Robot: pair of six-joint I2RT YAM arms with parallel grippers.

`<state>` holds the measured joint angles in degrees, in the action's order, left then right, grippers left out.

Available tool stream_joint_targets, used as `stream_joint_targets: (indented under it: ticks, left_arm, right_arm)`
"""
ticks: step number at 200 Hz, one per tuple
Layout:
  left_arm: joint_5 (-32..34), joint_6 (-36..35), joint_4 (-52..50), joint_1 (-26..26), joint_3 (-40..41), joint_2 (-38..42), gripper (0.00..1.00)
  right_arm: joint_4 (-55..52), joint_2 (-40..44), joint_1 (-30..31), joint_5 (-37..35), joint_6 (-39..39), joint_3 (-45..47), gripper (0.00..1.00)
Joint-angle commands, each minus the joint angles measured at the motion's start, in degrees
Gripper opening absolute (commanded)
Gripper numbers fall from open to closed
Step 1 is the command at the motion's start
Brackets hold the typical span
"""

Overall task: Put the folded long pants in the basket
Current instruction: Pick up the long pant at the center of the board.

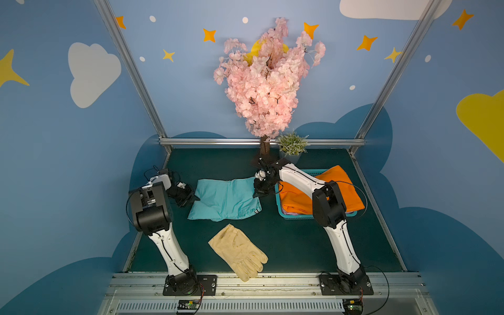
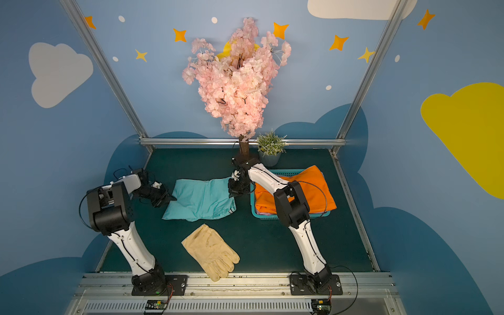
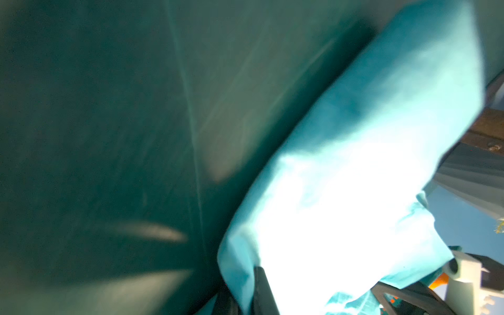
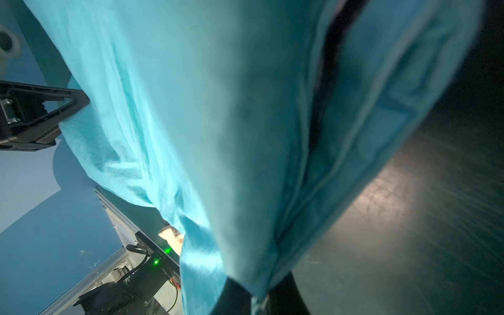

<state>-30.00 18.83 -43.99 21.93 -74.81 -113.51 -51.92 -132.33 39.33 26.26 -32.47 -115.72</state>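
The turquoise folded long pants (image 1: 223,199) (image 2: 201,199) lie on the green table between my two arms. My left gripper (image 1: 195,197) (image 2: 173,197) is shut on their left edge; the wrist view shows cloth (image 3: 354,191) pinched between the dark fingers of the gripper (image 3: 245,297). Near the middle of the right edge my right gripper (image 1: 257,193) (image 2: 233,193) (image 4: 259,300) is shut on the same pants (image 4: 218,122). The teal basket (image 1: 297,216) (image 2: 266,215) stands to the right, with orange folded pants (image 1: 341,191) (image 2: 313,191) on top, overhanging its rim.
A cream work glove (image 1: 237,252) (image 2: 210,251) lies near the front edge, in front of the turquoise pants. A grey plant pot (image 1: 292,156) and a pink blossom tree's trunk (image 1: 264,147) stand at the back, just behind the right gripper and the basket.
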Motion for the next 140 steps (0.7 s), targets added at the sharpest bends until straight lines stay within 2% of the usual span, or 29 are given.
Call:
stream_joint_targets:
  ticks: [1, 41, 73, 93, 109, 140]
  left_arm:
    - [1.5, 1.7, 0.9, 2.7, 1.7, 7.0, 0.02]
    - [0.4, 6.3, -3.1, 1.9, 4.8, 20.2, 0.02]
    - [-2.9, 10.7, -8.9, -1.9, 2.5, 28.2, 0.02]
    - [-3.9, 15.7, -10.9, -9.0, 0.3, 32.6, 0.02]
    - [-0.9, 22.7, -9.6, -18.3, -1.2, 34.6, 0.02]
    - [3.0, 33.6, -5.1, -35.2, -7.0, 29.6, 0.03]
  right_arm:
    - [-3.6, 1.4, 0.8, 2.7, 1.5, -5.4, 0.0]
    - [-7.2, 9.9, -0.3, 7.0, 2.4, -6.9, 0.0]
    - [-11.3, 17.9, -6.8, 8.7, 3.5, -5.1, 0.0]
    - [-17.8, 21.7, -13.6, 8.9, 6.9, -5.2, 0.0]
    - [-22.1, 25.1, -20.4, 7.7, 9.2, -4.0, 0.0]
    - [-25.6, 31.0, -35.0, 6.2, 12.1, 2.0, 0.0]
